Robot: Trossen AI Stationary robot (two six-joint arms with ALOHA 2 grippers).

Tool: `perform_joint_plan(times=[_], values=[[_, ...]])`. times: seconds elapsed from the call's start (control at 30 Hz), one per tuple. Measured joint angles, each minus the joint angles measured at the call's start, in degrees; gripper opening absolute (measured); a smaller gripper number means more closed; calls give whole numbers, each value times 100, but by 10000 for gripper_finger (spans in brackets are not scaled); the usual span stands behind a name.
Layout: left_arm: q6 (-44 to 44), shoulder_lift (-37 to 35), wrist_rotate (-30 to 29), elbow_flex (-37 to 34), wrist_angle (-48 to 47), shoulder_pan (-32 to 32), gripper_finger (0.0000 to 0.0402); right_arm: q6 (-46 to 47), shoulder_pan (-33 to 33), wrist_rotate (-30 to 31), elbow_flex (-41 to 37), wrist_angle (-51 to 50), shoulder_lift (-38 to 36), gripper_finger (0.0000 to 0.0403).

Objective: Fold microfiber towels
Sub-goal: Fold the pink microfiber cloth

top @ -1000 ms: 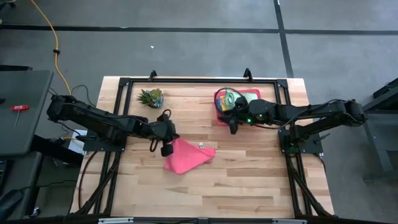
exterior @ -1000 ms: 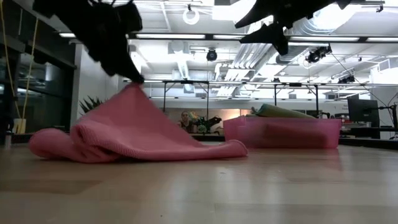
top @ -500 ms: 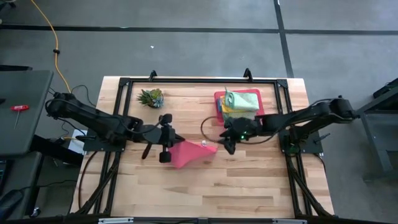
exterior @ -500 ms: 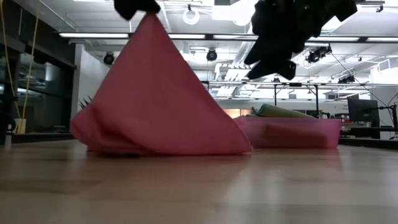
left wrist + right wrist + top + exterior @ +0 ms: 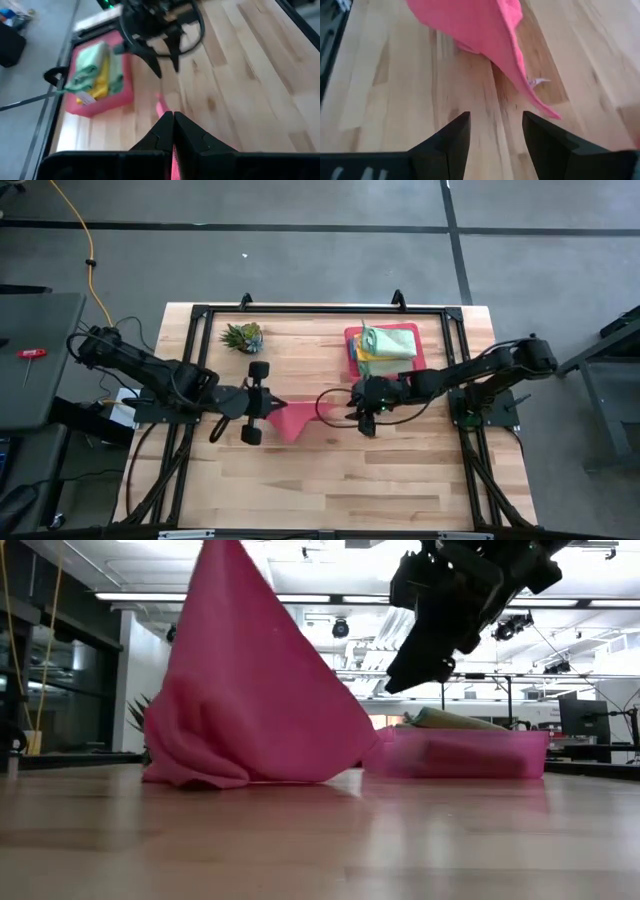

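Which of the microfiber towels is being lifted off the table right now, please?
The pink towel: the left gripper holds one corner high, its lower edge on the table. The others lie stacked in the pink tray.

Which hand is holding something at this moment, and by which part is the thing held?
The left hand holds the pink towel by its raised corner. The right hand is open and holds nothing.

Pink towel (image 5: 255, 710): lifted by one corner into a tall peak, its lower edge bunched on the bench; a small white tag is seen at one trailing edge.
Stacked towels (image 5: 385, 343): light green on top, yellow and teal edges showing beneath, folded and piled in the pink tray at the far side.
Separation: kept apart.
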Motion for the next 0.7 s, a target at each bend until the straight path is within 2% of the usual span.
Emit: perform_joint_plan(times=[0.27, 0.4, 0.6, 0.7], values=[[-260, 4, -148, -2, -330, -244, 0, -1237, 0, 197, 0, 627, 529, 172], [-396, 4, -221, -2, -350, -250, 0, -1484, -13, 315, 0, 750, 744, 172], [-466, 4, -227, -2, -351, -248, 0, -1491, 15, -119, 0, 735, 1091, 172], [-466, 4, -238, -4, -352, -248, 0, -1492, 76, -120, 0, 732, 1231, 172]])
